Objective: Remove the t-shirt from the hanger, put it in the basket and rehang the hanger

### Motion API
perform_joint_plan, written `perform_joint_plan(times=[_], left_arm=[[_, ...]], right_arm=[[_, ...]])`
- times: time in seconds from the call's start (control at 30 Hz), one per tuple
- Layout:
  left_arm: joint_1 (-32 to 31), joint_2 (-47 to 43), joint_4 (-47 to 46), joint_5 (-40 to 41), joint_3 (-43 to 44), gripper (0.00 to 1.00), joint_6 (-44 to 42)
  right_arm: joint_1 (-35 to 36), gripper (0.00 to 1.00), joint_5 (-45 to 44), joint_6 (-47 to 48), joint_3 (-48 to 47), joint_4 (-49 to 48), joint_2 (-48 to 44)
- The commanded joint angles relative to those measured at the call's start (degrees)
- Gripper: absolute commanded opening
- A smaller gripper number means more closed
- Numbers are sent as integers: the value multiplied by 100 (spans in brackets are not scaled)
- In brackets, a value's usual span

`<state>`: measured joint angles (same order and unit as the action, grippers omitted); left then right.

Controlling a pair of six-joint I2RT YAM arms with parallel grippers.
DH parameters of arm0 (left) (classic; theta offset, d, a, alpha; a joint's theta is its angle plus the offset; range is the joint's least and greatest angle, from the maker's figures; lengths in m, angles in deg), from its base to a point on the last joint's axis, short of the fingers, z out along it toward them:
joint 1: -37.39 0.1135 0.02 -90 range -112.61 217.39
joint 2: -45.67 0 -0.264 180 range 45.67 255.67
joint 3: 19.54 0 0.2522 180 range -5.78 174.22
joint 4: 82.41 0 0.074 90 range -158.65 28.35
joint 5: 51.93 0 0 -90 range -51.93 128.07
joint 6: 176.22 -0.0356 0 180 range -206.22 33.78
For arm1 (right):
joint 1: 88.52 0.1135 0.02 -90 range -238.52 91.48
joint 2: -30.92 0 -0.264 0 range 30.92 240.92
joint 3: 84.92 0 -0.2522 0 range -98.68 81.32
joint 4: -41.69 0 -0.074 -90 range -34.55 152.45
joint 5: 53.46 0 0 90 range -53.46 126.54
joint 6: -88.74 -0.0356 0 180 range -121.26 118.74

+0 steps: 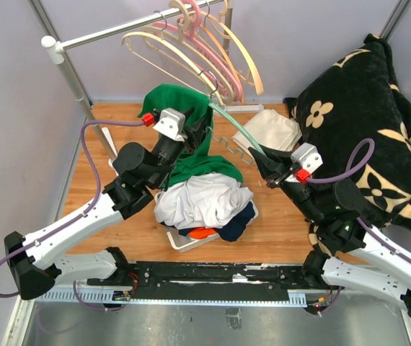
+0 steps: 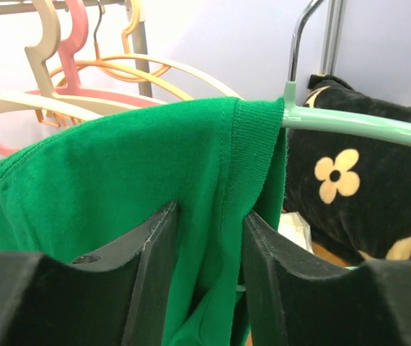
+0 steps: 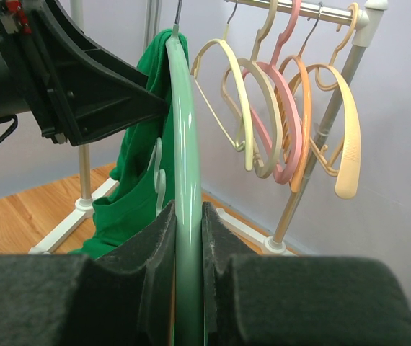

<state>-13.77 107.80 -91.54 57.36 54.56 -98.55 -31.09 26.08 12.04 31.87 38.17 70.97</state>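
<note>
T-shirt hangs inside the half-spread left claw; right claw pinches the hanger.

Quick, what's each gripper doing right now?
Left gripper: jaws around the shirt, grip cannot be told.
Right gripper: closed on the hanger.
</note>
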Motion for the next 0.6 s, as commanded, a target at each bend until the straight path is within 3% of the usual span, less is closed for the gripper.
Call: perform_joint_plan(times=[0.0, 0.07, 0.13, 0.37, 0.57], left_arm=[[3, 150, -344, 146, 124, 36, -78], [0, 170, -385, 175, 151, 14, -67], [0, 152, -444, 291, 154, 1, -22], [0, -254, -553, 647, 15, 0, 95], [0, -520, -349, 173, 9, 2, 169]], right_arm=[[-135, 1, 119, -75, -123, -593, -160], [-134, 1, 115, -65, -113, -576, -179], [-135, 1, 99, -58, -102, -559, -210], [-135, 1, -101, 23, 5, -468, -358], [-136, 1, -220, 67, 84, -441, -436]])
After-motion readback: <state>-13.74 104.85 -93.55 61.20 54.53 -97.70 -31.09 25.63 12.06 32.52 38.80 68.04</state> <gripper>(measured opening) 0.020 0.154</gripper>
